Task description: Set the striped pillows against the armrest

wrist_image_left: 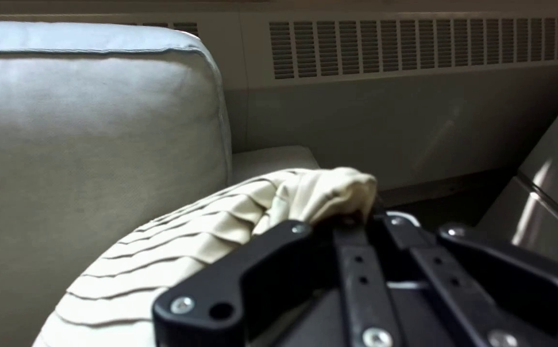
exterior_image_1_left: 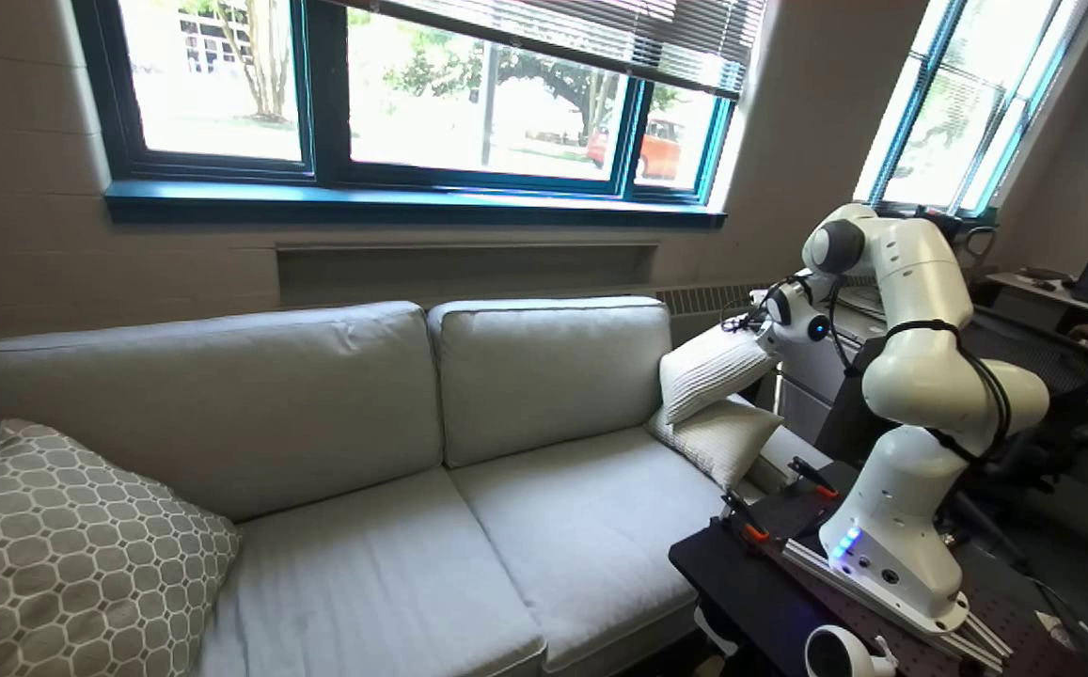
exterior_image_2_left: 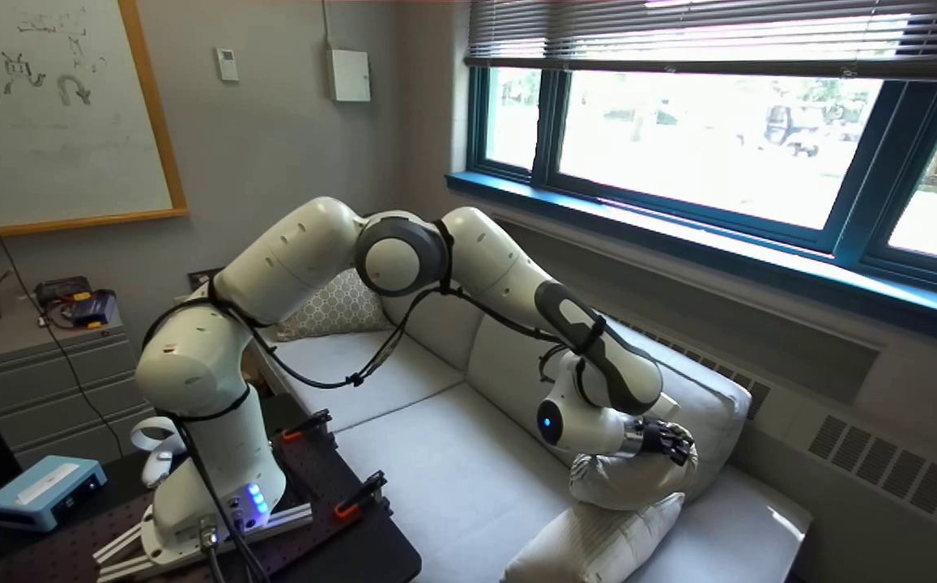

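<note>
Fingers [wrist_image_left: 269,248] closed tight on a bunched corner of the upper striped pillow [exterior_image_1_left: 708,374], tilted and touching the lower striped pillow [exterior_image_1_left: 724,439], armrest [exterior_image_2_left: 737,526] just beside

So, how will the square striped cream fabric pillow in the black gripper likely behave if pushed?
The striped cream fabric pillow is probably floppy: it bunches into folds where the black gripper pinches it. It may pivot, being held only near its upper edge. It could also slide over the tilted lower cream fabric pillow beneath.
</note>
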You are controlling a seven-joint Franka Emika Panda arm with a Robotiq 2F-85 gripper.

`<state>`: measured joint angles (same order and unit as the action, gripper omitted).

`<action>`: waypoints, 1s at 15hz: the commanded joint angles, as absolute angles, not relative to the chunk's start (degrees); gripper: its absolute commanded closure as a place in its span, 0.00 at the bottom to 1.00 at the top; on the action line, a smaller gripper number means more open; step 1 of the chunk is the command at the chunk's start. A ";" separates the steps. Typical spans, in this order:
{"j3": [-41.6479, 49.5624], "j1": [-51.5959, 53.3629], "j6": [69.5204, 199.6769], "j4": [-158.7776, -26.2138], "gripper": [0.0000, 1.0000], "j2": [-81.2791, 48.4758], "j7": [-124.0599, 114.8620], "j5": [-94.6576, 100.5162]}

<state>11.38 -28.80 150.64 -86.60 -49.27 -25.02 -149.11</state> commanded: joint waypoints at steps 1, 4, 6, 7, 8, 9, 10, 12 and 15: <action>3.00 -34.04 151.87 -79.21 0.99 -53.29 -26.79 -149.11; -6.27 -39.62 150.39 -74.81 0.99 -55.86 -22.56 -149.12; -13.57 -43.86 147.99 -73.04 0.99 -57.37 -17.45 -149.11; -17.36 -45.78 145.98 -73.23 0.99 -57.80 -13.89 -149.11; -21.50 -47.92 144.08 -73.39 0.99 -58.62 -9.92 -149.10; -25.68 -49.96 142.09 -74.27 0.99 -59.26 -5.65 -149.10; -29.98 -51.90 140.17 -74.92 0.99 -60.48 -1.30 -149.10; -37.24 -54.32 136.71 -76.54 0.99 -63.19 6.30 -149.11; -45.78 -55.72 131.46 -79.89 0.99 -67.60 17.10 -149.14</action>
